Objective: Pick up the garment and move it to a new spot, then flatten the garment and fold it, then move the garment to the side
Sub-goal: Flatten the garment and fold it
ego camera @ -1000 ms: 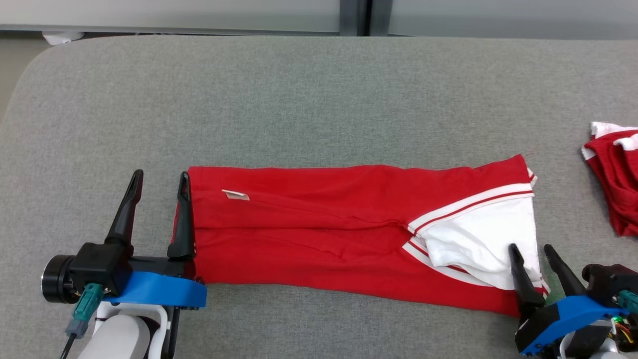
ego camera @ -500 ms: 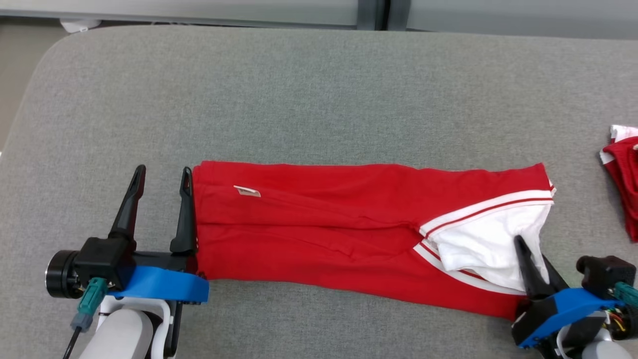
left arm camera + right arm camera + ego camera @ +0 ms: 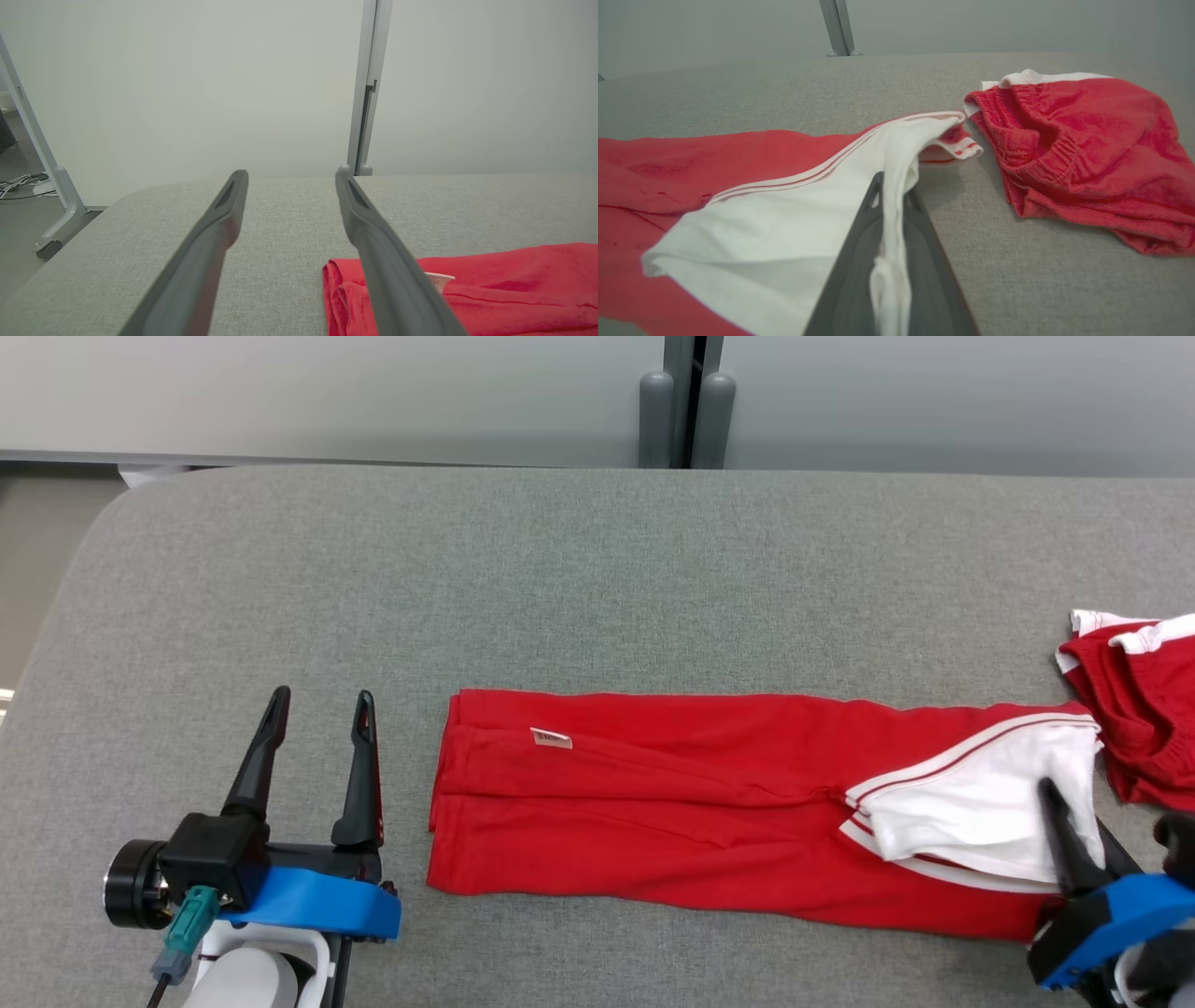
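the left gripper (image 3: 292,172) stood with fingers spread wide over the grey bench (image 3: 280,242); the red garment (image 3: 514,284) lay flat, well in from its rounded corner.

The right end effector (image 3: 1057,800) is partly cropped.

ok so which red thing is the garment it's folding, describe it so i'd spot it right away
On the grey padded table, look at the near half. The garment is the long flat red band lying across it, with a white striped panel at its right end pinched in the right pincer. The other red piece, at the table's right edge, is short and bunched up.
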`<state>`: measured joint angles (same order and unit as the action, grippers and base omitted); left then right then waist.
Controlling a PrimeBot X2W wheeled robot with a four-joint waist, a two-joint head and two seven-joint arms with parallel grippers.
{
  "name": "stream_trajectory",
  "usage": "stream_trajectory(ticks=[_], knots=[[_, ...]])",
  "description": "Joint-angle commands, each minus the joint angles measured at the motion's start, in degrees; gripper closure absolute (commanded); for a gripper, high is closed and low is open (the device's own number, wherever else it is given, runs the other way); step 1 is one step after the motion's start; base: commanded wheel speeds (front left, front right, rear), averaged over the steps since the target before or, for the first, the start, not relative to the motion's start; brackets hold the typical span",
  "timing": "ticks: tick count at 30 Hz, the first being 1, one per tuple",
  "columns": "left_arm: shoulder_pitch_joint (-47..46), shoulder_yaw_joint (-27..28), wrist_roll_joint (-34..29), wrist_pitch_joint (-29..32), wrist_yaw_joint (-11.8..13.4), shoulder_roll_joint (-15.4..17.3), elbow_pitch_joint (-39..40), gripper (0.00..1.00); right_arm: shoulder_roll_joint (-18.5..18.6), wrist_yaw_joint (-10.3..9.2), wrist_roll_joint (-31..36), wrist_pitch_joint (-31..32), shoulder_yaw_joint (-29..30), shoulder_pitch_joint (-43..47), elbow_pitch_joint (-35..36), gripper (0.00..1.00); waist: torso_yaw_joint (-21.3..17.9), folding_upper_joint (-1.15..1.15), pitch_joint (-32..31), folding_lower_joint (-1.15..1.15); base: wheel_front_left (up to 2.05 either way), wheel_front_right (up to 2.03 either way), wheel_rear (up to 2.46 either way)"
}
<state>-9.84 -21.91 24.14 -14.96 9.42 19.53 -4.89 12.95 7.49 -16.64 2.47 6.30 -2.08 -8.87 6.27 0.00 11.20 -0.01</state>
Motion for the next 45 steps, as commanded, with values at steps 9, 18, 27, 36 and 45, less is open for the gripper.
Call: stream_trajectory(ticks=[9,18,27,36,45], knots=[[0.2,-0.8,0.5,0.5,-0.4,-0.3,-0.5,0.00,-1.5,0.00,-0.1,7.7,-12.8,-8.1,8.4,1.00,0.8,0.00,-1.1,0.01,0.00,0.00,0.00],[-2.6,-2.0,0.3,0.3,-1.2,-1.5,-0.9,0.00,-8.2,0.00,-4.8,7.6,-27.6,-20.2,-1.0,1.00,4.3,0.00,2.0,0.01,0.00,0.00,0.00],[-6.0,-3.3,-0.1,-0.1,-3.0,-4.4,-3.4,0.00,-10.0,0.01,-11.6,1.6,-39.3,-29.9,-16.2,1.00,9.1,0.00,5.5,0.01,0.00,0.00,0.00],[-7.5,-2.2,-0.9,-0.2,-3.9,-6.2,-5.4,0.00,-10.1,0.01,-18.8,-6.9,-48.1,-36.3,-24.0,0.00,9.6,0.00,7.2,0.01,0.00,0.00,0.00],[-5.5,0.0,-2.5,-0.3,-4.1,-5.7,-5.6,0.00,-10.0,0.00,-16.3,-16.4,-49.1,-39.5,-19.8,0.00,5.5,0.00,5.7,0.01,0.00,0.00,0.00]])
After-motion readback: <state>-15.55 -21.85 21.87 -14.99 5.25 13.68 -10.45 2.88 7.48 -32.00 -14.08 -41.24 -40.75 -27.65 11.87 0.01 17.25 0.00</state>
